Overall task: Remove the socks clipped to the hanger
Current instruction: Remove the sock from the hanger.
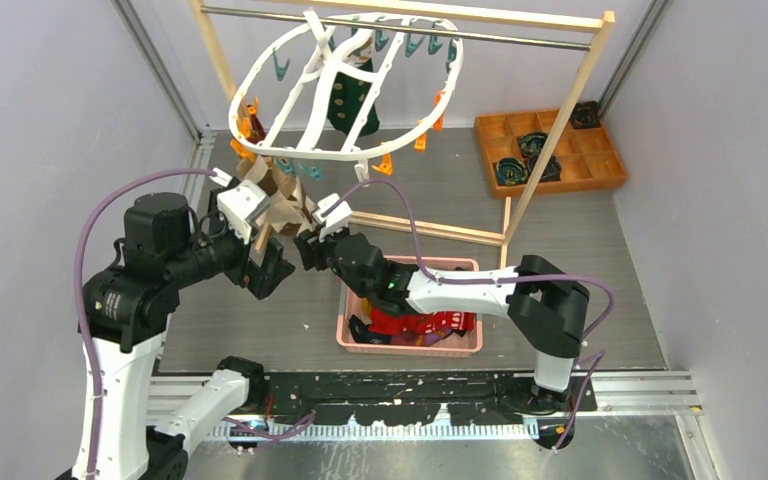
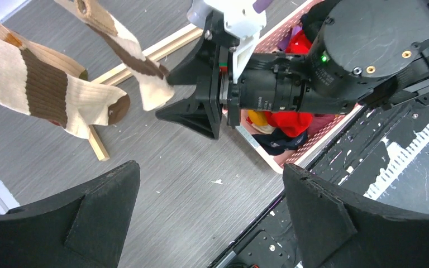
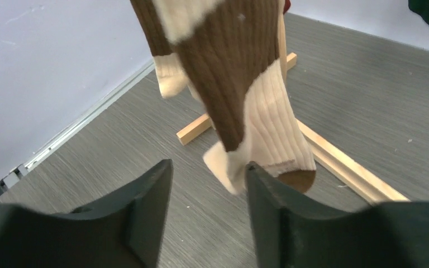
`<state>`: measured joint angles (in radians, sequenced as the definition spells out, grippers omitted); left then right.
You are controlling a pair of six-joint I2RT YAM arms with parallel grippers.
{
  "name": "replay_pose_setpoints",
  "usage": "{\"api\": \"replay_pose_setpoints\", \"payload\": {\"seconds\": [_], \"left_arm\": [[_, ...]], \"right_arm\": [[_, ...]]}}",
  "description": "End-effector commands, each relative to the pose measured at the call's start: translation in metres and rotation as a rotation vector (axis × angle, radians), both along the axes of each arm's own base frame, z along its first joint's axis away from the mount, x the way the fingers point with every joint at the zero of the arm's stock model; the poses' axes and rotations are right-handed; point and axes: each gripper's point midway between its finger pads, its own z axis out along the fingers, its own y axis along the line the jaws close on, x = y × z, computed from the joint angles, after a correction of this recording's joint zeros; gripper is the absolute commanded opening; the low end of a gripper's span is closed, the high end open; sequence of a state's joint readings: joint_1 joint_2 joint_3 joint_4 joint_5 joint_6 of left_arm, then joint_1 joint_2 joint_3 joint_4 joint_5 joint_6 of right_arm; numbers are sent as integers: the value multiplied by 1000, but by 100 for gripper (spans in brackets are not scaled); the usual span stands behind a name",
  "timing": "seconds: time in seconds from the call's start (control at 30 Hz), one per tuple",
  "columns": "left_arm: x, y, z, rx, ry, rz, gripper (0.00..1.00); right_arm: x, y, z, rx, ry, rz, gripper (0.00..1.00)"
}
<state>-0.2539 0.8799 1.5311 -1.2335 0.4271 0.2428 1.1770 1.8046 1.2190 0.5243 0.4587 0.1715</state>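
Brown-and-cream is where the action is. From the top camera, the white hanger [image 1: 300, 153] hooks onto the rail of the wooden rack [image 1: 557, 130] at the back. The striped socks [image 1: 278, 205] dangle from clips on its near rim, which I guess is why both arms crowd in there. The left claw [image 1: 265, 272] sits just left of them and the right claw [image 1: 310, 243] just right, both tips pointed at the fabric. A dark green sock [image 1: 348, 100] is clipped further back, so I'd call the job only partly done. The pink basket [image 1: 410, 349] on the tabletop [image 1: 580, 260] under the right arm has a pile of socks in it, a handy drop spot right below the work.

Left wrist cam: its own fingers are spread as wide as they go with nothing but bare tabletop between them, so that claw is empty. What you get here and not from above is a side look at the right claw, its tips right at the toe of one striped sock. Touching or not, can't tell.

Right wrist cam settles a bit more. The front sock [image 3: 240, 95] hangs straight ahead, its toe dipping toward a middling gap between the fingers. Not clamped as far as I can see. The clips are out of shot in both wrist views; only the top one shows them.
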Motion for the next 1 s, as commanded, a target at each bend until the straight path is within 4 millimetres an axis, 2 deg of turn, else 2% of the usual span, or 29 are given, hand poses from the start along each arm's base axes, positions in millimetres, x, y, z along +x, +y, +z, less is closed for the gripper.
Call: {"api": "replay_pose_setpoints", "payload": {"seconds": [0.0, 0.07, 0.1, 0.2, 0.27, 0.37, 0.47, 0.53, 0.7, 0.83, 0.97], "left_arm": [[-1, -3, 9, -19, -11, -14, 100], [2, -4, 3, -18, -2, -10, 100], [4, -5, 1, -21, 0, -13, 100], [6, -11, -5, -36, 8, -44, 100], [10, -15, -5, -55, 17, -64, 100], [17, -20, 3, -93, 37, -85, 100], [21, -18, 21, -154, 39, -93, 100], [15, -18, 41, -264, 63, -153, 100], [-1, -22, 38, -308, 124, -238, 100], [-5, -25, 39, -324, 117, -260, 99], [-5, -28, 39, -363, 83, -239, 97]], "right_arm": [[6, 0, 64, 126, -133, -38, 41], [-3, 0, 70, 140, -121, 8, 19], [-9, -1, 73, 151, -108, 34, 13], [-31, -7, 84, 201, -47, 126, 3], [-51, -14, 90, 224, -2, 201, 1], [-69, -35, 94, 263, 50, 223, 1], [-79, -59, 92, 284, 68, 204, 1], [-91, -81, 91, 303, 90, 201, 1], [-113, -101, 101, 330, 142, 254, 1], [-129, -125, 101, 360, 203, 270, 1], [-143, -142, 110, 413, 227, 307, 1]]}}
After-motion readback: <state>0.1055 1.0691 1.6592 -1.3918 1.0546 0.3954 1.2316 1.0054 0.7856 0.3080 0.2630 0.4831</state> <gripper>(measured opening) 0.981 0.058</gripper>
